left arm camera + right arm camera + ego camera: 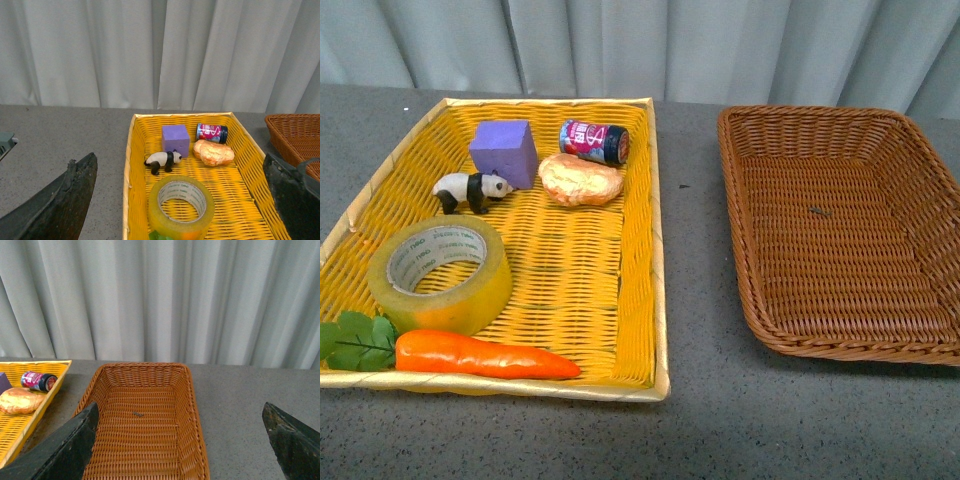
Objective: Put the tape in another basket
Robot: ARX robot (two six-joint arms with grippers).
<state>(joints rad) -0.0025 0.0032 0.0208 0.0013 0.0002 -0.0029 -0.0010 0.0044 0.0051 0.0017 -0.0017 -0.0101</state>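
- Yellowish packing tape (460, 300) lies flat, near-left in the yellow woven tray (660, 250), with the toy carrot (485, 355) just nearer.
- Brown wicker basket (840, 240) sits to the right, apart from the tray.
- Left gripper (178, 156) and right gripper (180, 405) are both spread wide, holding nothing.

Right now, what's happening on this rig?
Nothing is gripped yet. The tape lies flat in the yellow tray, beside a carrot. The brown basket holds only a tiny speck. The left tool is open, facing the tray; the right tool is open, facing the basket.
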